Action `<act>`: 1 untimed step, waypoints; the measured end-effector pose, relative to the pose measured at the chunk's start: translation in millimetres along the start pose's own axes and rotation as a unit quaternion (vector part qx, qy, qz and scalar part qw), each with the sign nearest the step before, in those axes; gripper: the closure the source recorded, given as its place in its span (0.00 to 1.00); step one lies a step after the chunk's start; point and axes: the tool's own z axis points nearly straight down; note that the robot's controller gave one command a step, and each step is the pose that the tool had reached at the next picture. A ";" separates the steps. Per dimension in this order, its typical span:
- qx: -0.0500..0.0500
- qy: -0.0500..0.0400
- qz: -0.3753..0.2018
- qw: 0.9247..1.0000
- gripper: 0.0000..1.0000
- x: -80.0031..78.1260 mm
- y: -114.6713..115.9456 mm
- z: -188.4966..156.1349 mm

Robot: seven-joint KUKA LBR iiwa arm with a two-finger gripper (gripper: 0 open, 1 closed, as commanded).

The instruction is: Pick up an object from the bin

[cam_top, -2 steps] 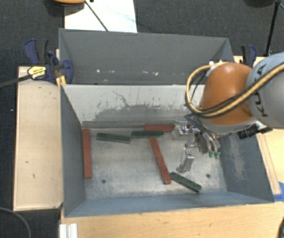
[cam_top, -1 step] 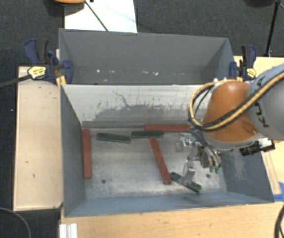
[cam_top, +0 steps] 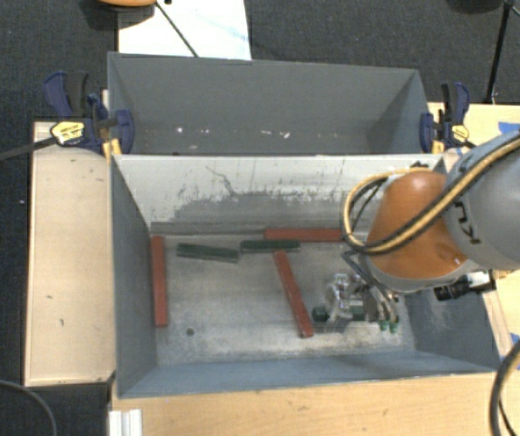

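No text reads clearly, only dark lettering [cam_top: 465, 222] on the grey arm [cam_top: 514, 203] — possibly a brand mark.

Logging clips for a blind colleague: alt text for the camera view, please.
The tool sits low in the right part of the grey bin, beside the near end of a red stick. Other red sticks and dark green sticks lie to its left.

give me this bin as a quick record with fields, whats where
bin: grey metal bin
hand: the hand is low over the floor's right part, beside the lower end of the slanted red stick
left: left red stick along the left wall
back: back red stick by the back wall
middle: left green stick, right green stick
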 end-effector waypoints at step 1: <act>0.000 0.000 0.000 1.000 1.00 0.0 0.0 0.0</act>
